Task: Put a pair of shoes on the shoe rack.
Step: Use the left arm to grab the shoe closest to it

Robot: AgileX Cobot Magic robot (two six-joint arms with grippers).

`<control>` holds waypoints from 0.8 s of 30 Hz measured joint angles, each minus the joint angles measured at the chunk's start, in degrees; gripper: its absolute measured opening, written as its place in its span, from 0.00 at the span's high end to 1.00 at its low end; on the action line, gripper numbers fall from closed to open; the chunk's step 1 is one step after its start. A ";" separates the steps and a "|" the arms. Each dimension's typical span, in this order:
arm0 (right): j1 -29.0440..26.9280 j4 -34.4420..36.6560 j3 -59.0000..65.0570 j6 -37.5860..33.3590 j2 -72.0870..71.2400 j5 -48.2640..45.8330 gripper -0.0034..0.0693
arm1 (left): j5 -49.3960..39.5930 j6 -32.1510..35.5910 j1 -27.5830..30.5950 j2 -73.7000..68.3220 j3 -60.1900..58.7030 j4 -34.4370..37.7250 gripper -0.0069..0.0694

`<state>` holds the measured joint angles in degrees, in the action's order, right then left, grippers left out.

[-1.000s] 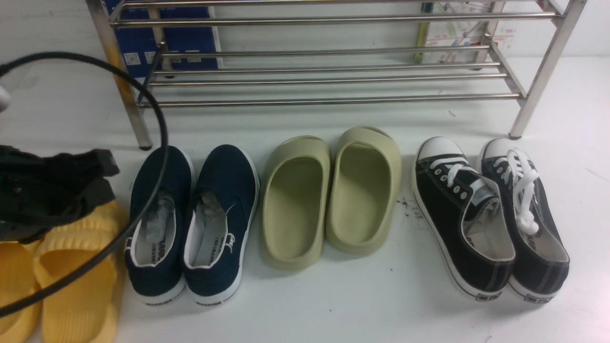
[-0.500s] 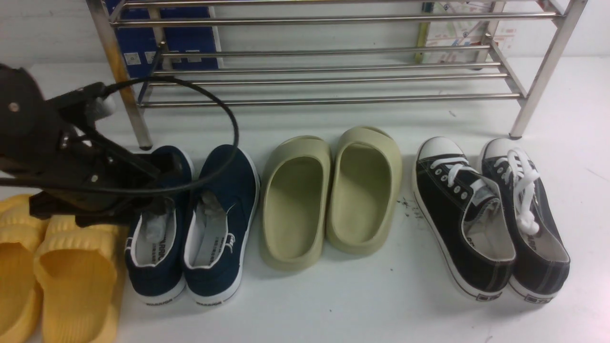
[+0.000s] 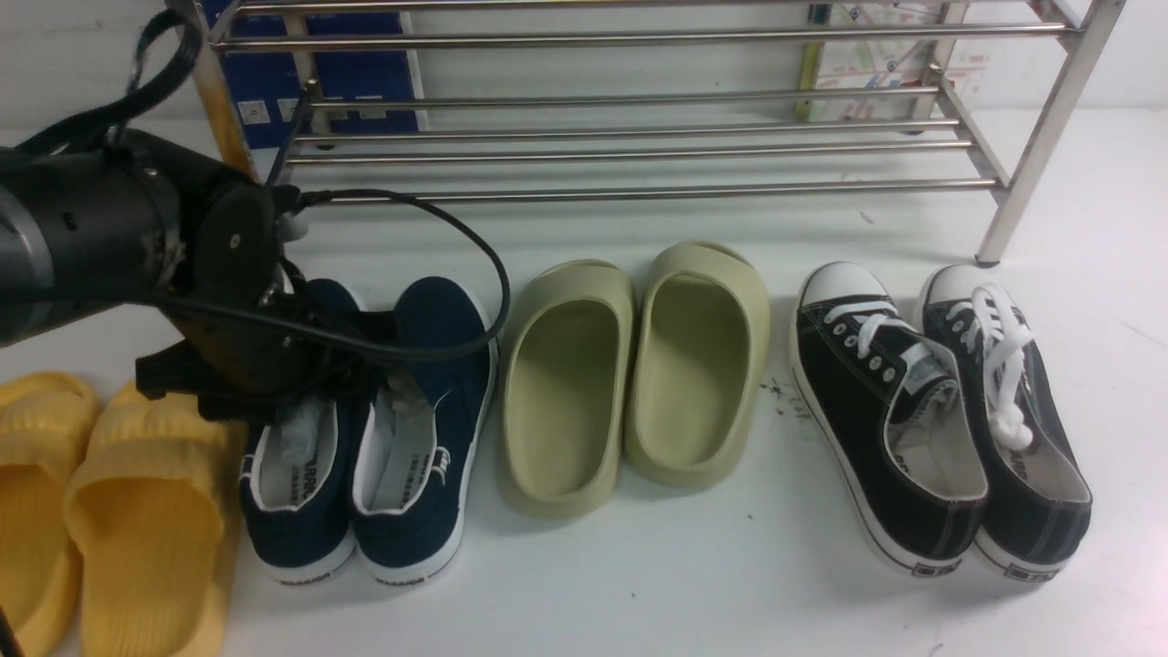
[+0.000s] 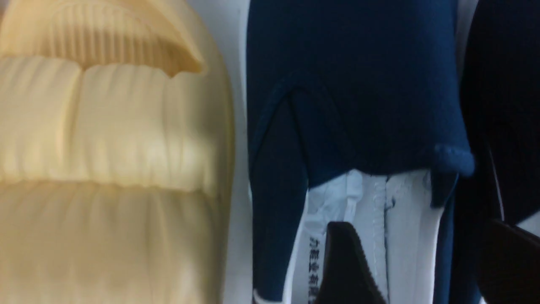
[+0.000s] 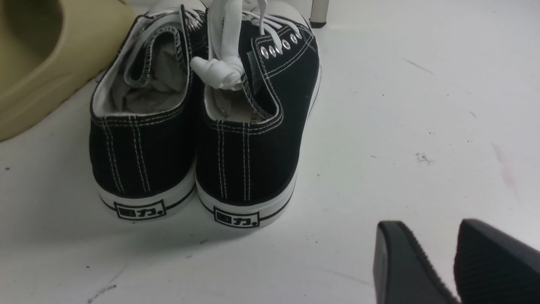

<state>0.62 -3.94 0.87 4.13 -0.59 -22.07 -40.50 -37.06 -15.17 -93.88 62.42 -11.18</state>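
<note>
L gripper (image 4: 417, 253) is open, wide. One finger (image 4: 346, 266) sits in the mouth of the left navy shoe (image 4: 350, 105), over its white lining. The other finger (image 4: 506, 261) is outside that shoe's inner wall, on the side of its mate. The wall is btwn the two; can't tell if either touches it. Nothing gripped.

In front view your L arm (image 3: 137, 237) hangs over the toe halves of the pair of navy slip-ons (image 3: 401, 465). The pair is on the tabletop (image 3: 639, 584), heels toward you, side by side, btwn the yellow slides (image 3: 137, 511) and the olive slides (image 3: 630, 374). It's not on the shoe rack (image 3: 639, 192), which stands behind the row, its left leg near the pair's toes.

R gripper (image 5: 453, 253) has fingers parted a little, empty, over bare tabletop. It's near the heels of the black lace-ups (image 5: 190, 139) but apart from them.
</note>
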 joint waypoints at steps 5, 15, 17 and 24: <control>0.00 0.00 0.00 0.00 0.00 0.00 0.63 | 2.67 -0.15 0.00 -1.93 0.00 -0.07 0.36; 0.00 -0.11 0.00 0.00 0.00 0.00 0.63 | 2.49 -0.19 0.00 -4.67 0.11 -0.12 0.36; 0.00 -0.11 0.00 0.00 0.00 0.00 0.63 | 1.89 -0.19 0.00 -4.78 0.11 -0.35 0.36; 0.00 -0.18 0.00 0.00 0.00 0.00 0.63 | 0.97 -0.19 0.00 -4.98 0.25 -0.23 0.38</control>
<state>0.62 -4.13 0.87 4.13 -0.59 -22.07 -39.53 -37.25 -15.17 -98.86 62.67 -11.41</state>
